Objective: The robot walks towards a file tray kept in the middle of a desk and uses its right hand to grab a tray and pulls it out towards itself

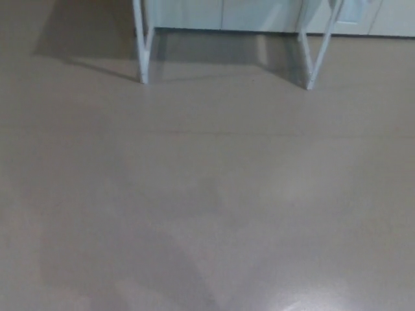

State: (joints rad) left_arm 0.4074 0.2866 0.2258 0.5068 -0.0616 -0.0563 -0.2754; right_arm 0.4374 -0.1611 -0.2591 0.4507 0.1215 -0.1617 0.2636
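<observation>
Nearest you, only the smooth grey-beige floor (207,214) fills the head view, with a faint shadow at the bottom edge. Neither of the robot's 2 hands shows, so you cannot tell whether they are open or holding anything. Farther off, 2 white desk legs (143,48) stand at the top, with pale cabinet fronts (259,13) behind them. The file tray is out of the picture.

The floor (207,194) looked smooth with a faint sheen; the white desk legs (141,45) looked like painted metal.
</observation>
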